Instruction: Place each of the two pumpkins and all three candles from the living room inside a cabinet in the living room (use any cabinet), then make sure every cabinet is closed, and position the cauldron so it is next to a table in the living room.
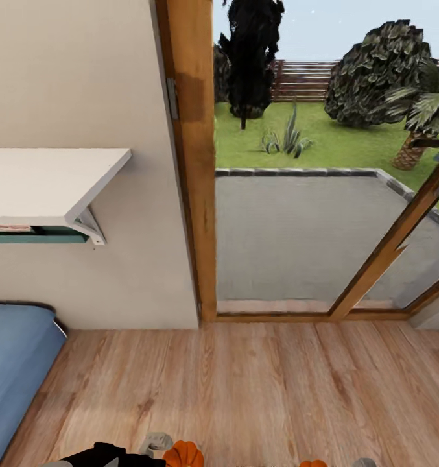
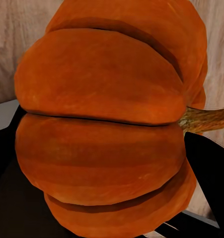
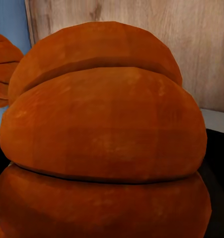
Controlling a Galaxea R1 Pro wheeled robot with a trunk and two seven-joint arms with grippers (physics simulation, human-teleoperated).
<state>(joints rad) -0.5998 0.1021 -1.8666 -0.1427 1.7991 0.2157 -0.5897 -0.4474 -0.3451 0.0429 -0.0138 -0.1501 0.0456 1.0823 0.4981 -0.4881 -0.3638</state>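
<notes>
Pumpkins [image 2: 102,124] [image 3: 102,134] fill both pincers' grips, left one's stem [image 2: 206,119] pointing sideways.

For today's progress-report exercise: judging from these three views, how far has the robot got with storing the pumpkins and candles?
Done: nothing visibly stored; no cabinet is in sight. In hand: one pumpkin sits close against the left gripper and the other pumpkin against the right gripper, apparently both being carried. The head view faces a glass door and wooden floor. Left: stowing both pumpkins, the candles, closing cabinets, placing the cauldron.

Two bright-orange ribbed pumpkins, left pumpkin [image 1: 183,455] low above wood floor, brown stem sideways, right pumpkin [image 1: 313,463] well apart
</notes>
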